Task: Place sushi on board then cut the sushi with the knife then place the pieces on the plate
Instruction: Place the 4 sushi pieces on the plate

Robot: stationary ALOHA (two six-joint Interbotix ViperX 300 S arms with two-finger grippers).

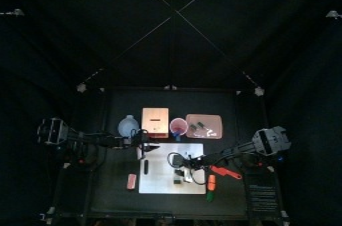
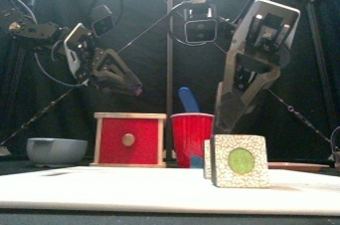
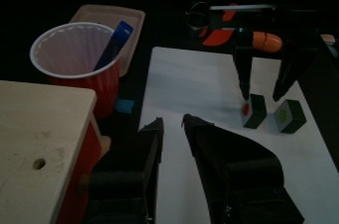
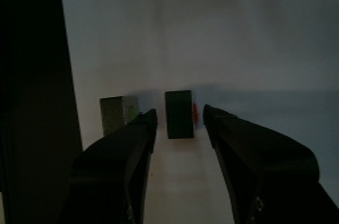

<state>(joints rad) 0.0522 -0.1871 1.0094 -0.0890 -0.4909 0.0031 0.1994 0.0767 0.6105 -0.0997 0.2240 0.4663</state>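
Green sushi piece (image 4: 180, 107) just below spread right pincer (image 4: 177, 116).

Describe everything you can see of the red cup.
The red cup is a plain, plastic-looking tumbler, red outside and pale inside, narrowing slightly toward its base. It stands upright behind the white cutting board, close beside the pale wooden box with the red drawer front; whether they touch is unclear. A blue toy knife stands in it, leaning on the rim and sticking out above it.
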